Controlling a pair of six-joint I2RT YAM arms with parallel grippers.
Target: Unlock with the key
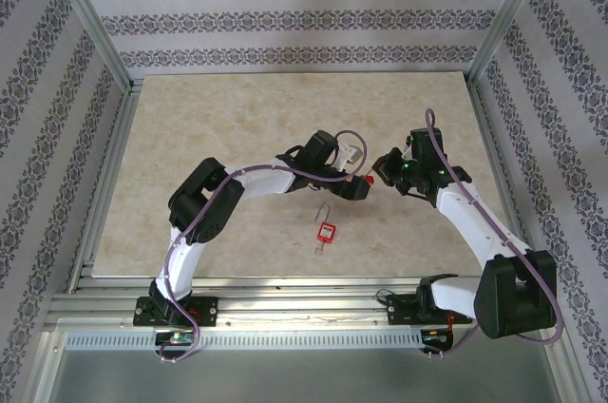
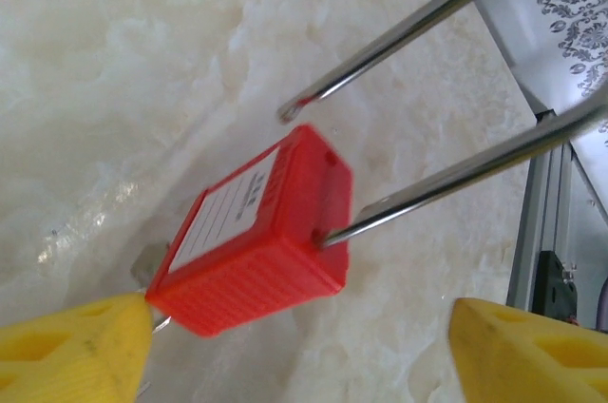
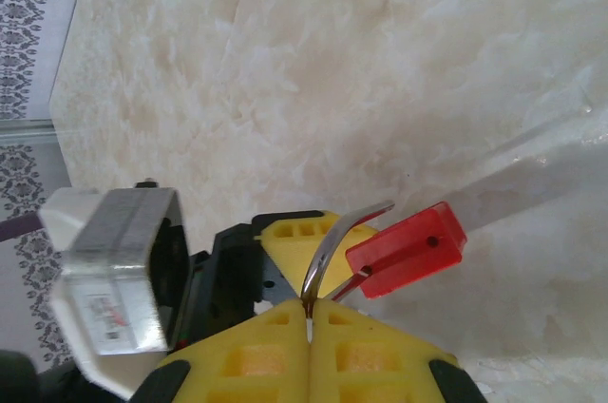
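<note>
A red padlock [image 1: 362, 179] hangs just above the table between the two grippers. My right gripper [image 1: 385, 173] [image 3: 309, 313] is shut on its silver shackle [image 3: 328, 251], with the red body [image 3: 407, 249] hanging beyond the fingers. The shackle [image 2: 446, 184] is open, one leg free of the body [image 2: 256, 232]. My left gripper [image 1: 356, 186] [image 2: 299, 327] stands open around the body's lower end, its left finger [image 2: 76, 351] at the body's corner. The key is hidden; a small silver tip [image 2: 160, 324] shows by that corner, too small to identify.
A second red padlock [image 1: 326, 232] with a thin shackle lies on the marble tabletop [image 1: 209, 118] in front of the grippers. Metal frame posts and patterned walls [image 1: 285, 23] enclose the table on three sides.
</note>
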